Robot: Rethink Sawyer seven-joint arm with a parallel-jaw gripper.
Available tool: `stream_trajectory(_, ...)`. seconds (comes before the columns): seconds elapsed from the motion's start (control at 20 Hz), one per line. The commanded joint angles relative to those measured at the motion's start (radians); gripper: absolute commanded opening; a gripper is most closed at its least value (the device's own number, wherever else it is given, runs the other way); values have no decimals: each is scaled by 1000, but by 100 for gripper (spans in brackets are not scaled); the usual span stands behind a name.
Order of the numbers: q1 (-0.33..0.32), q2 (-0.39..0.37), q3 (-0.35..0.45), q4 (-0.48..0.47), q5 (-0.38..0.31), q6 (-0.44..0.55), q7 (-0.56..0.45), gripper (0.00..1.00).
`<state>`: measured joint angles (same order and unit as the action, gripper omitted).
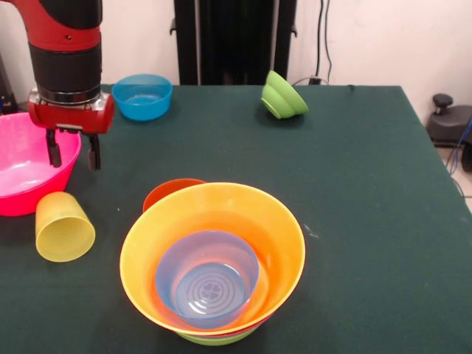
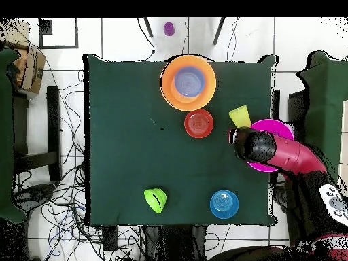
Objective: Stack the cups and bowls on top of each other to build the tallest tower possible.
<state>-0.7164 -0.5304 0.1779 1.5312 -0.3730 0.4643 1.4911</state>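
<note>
Nearest stands the tower (image 1: 214, 265), purple bowl nested in the wide orange one. Beyond, the yellow cup (image 1: 64, 226) lies tipped beside the pink bowl (image 1: 26, 166); the tool (image 1: 72, 156) hangs spread and empty above, seemingly lining up a grasp.

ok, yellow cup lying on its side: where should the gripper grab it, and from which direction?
The yellow cup lies tipped over beside the pink bowl, mouth toward the front camera. Probably best to come straight down and pinch across its ribbed sidewall, mid-length, where the taper is mild. The gripper hangs open above the table just behind it, so the descent looks short.
</note>
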Motion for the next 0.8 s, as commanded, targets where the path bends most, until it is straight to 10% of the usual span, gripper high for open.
stream_trajectory(0.05,2,29,30,-44,18,-37,107,100)
stream_trajectory(0.8,-38,147,58,-113,76,-92,131,100)
